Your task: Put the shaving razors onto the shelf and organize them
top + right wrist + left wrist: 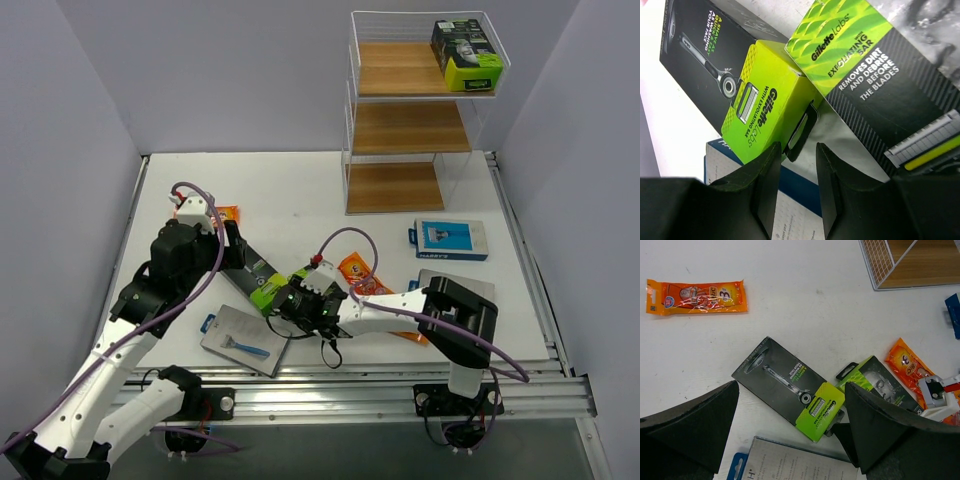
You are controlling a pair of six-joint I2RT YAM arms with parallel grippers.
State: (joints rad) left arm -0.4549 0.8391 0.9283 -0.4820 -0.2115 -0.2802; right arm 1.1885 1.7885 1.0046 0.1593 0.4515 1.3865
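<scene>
Two black-and-lime razor boxes lie close together at the table's middle: one long, one wider. My right gripper hovers low at their lime ends. Its jaws stand narrowly open around nothing, just short of the long box's black hang tab. My left gripper hangs wide open above the long box. Orange packets and a blue card lie around. A grey card lies near the front. The shelf holds one black-and-lime box on top.
Another grey card lies partly under my right arm's elbow. Grey walls close in the table on the left, back and right. A metal rail runs along the near edge.
</scene>
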